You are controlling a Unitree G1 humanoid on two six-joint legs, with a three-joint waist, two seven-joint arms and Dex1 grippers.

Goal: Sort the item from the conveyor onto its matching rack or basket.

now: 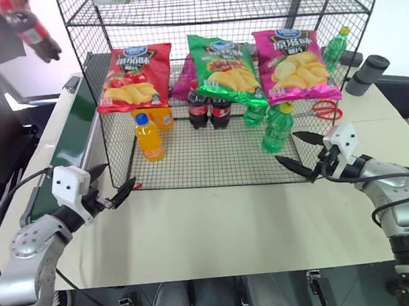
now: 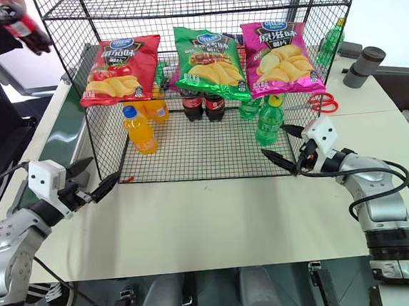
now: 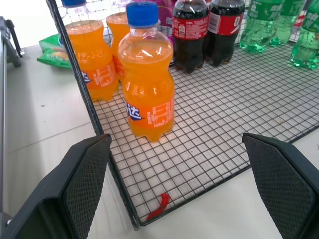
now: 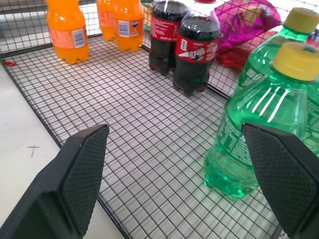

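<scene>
A person's hand at the far left holds a small cola bottle [image 1: 22, 22] with a red label above the far end of the dark green conveyor [image 1: 74, 132]. Two matching cola bottles [image 1: 208, 110] stand on the grid floor of the black wire rack [image 1: 212, 159]; they also show as cola bottles [image 4: 187, 47]. My left gripper [image 1: 119, 173] is open and empty by the rack's front left corner, beside the belt. My right gripper [image 1: 286, 147] is open and empty at the rack's front right edge, near a green bottle [image 4: 251, 139].
Orange-drink bottles [image 3: 147, 84] stand at the rack's left, green bottles [image 1: 277, 126] at its right. Three chip bags [image 1: 222, 69] lean on the tier above. Red-handled scissors [image 1: 322, 110] and a grey cylinder [image 1: 367, 74] lie on the white table [image 1: 218, 223] at the right.
</scene>
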